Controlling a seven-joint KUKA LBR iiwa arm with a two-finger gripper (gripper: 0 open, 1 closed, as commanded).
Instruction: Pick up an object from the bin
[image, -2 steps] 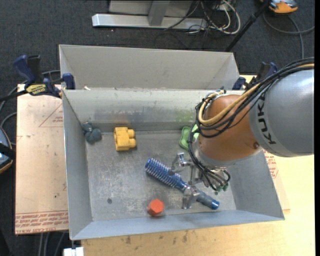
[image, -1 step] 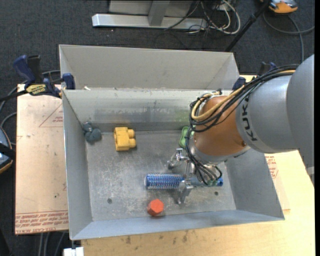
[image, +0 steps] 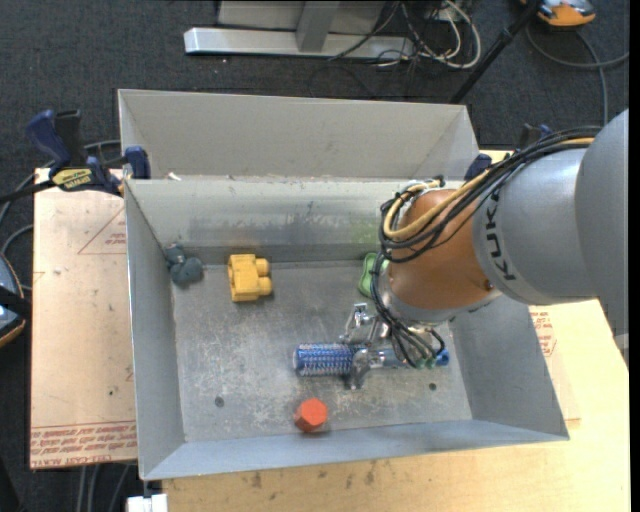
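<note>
Camera view: tool (image: 358, 360) just beside blue brush (image: 318, 358).

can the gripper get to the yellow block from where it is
Probably yes: the yellow block lies alone on bare floor, and nothing stands between it and the gripper, which is beside the blue ridged piece.
</note>
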